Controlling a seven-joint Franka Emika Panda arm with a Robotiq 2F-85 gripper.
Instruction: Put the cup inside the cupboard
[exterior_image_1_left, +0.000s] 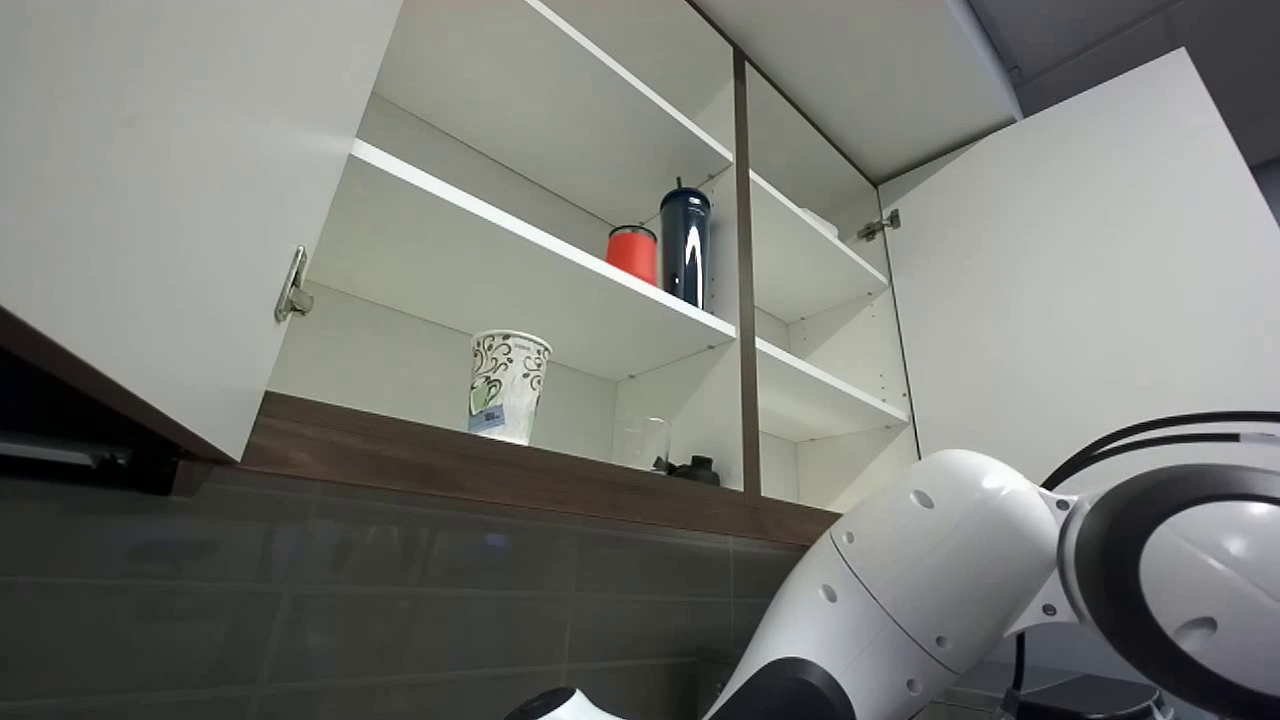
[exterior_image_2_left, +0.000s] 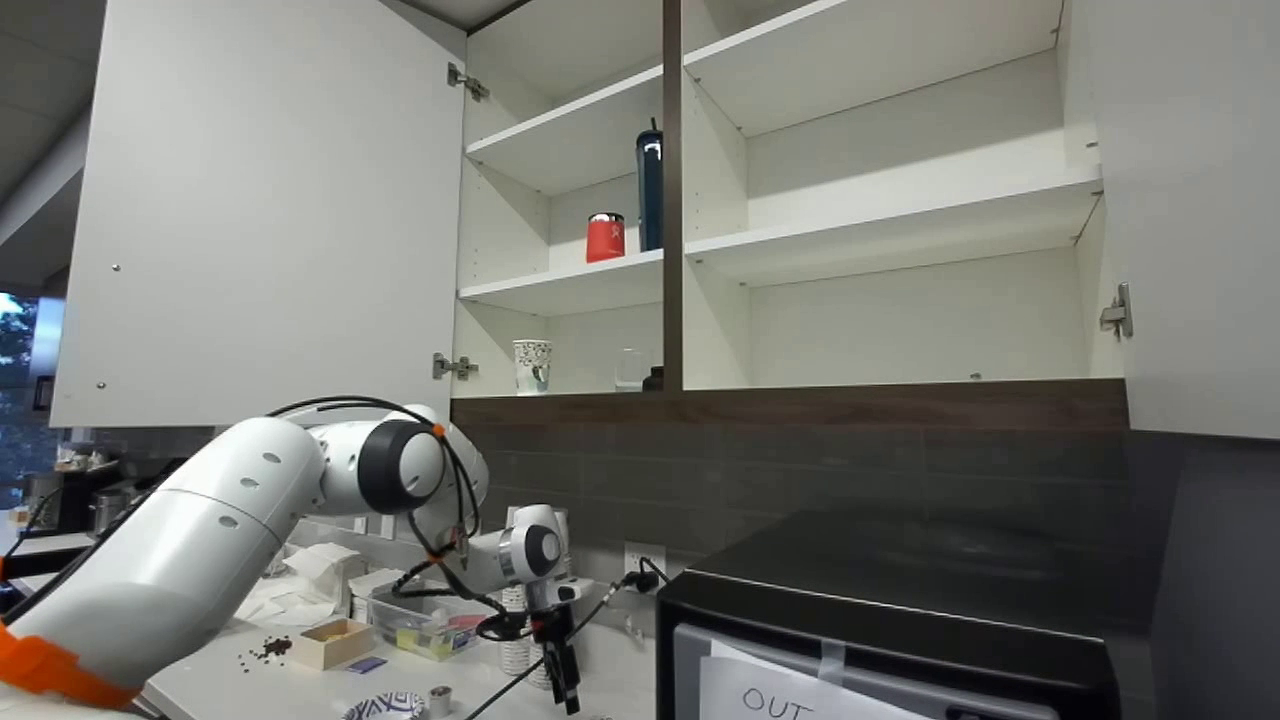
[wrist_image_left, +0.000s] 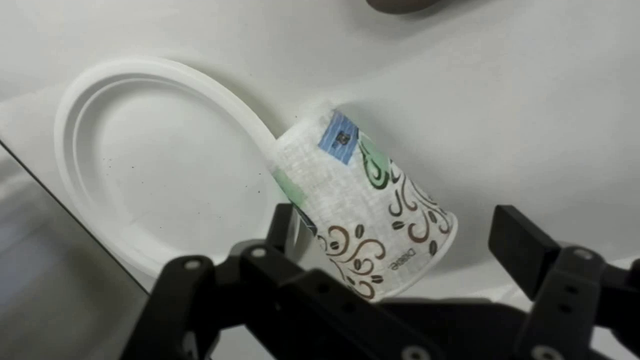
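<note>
Wrist view: a patterned white cup (wrist_image_left: 360, 200) lies on its side on the table (wrist_image_left: 525, 125), beside a plate (wrist_image_left: 170, 165). The tool (wrist_image_left: 401, 237) is unclenched, jaws wide apart either side of the rim. In both exterior views, a similar cup (exterior_image_1_left: 508, 388) stands upright inside the cupboard (exterior_image_2_left: 900, 330).

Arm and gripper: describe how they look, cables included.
The arm is glossy white and rounded, with black bands, black cables alongside and an orange wrap low down. The gripper is black, with blocky fingers and pale screws.
</note>
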